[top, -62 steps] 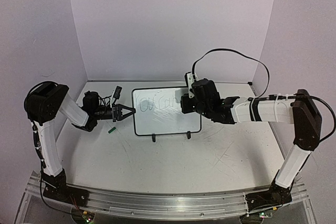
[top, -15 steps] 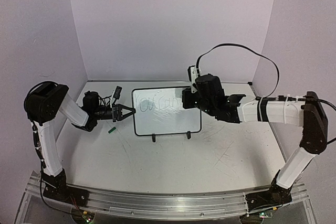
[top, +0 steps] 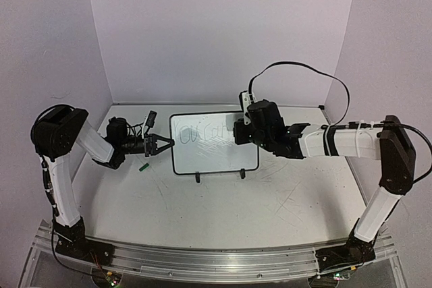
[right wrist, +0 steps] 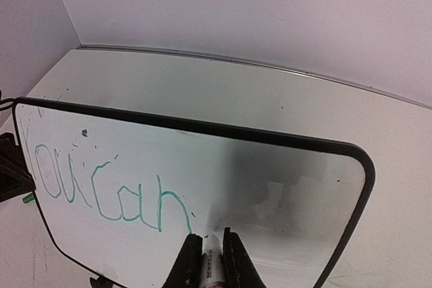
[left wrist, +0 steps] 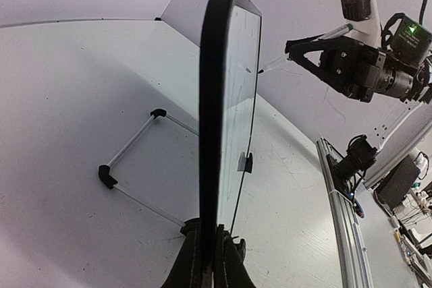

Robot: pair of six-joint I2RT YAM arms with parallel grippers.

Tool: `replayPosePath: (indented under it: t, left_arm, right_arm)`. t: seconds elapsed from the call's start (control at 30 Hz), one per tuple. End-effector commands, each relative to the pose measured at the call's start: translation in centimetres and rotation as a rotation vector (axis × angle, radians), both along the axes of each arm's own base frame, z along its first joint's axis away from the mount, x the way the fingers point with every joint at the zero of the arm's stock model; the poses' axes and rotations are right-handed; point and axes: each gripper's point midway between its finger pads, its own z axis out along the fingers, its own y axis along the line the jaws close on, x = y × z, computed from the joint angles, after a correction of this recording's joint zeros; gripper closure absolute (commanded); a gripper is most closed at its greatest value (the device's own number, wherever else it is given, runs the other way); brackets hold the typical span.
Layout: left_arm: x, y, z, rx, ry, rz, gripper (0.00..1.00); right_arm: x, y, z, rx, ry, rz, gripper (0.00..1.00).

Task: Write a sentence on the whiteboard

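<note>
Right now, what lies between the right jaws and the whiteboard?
Only the marker in the right jaws, tip at the whiteboard just past "can"; right wrist view shows it.

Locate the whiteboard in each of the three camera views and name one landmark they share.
Top external: the whiteboard stands mid-picture, its face towards the camera.
Left wrist: edge-on, its black frame rises mid-picture from the left tool.
Right wrist: its face fills the lower half, with green writing at left.
Shared landmark: the right tool holding a marker at the board.
</note>
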Motion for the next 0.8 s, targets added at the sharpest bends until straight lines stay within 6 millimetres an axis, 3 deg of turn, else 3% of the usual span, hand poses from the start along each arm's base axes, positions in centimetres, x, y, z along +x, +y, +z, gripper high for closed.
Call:
replayPosePath:
  t: [0.0, 0.27, 0.77]
  left_arm:
    - [1.3, 0.3, 1.1, 0.002, -0.029, 0.037, 1.0]
    - [1.3, 0.3, 1.2, 0.002, -0.03, 0.037, 1.0]
    - [1.2, 0.3, 1.2, 0.004, -0.031, 0.037, 1.0]
  right_arm:
    - [0.6, 0.4, 1.2, 0.026, -0.027, -0.006, 1.0]
    - [0.6, 1.3, 0.4, 0.044, 0.0, 0.024, 1.0]
    - [0.7, 0.3, 0.3, 0.04, -0.021, -0.027, 1.0]
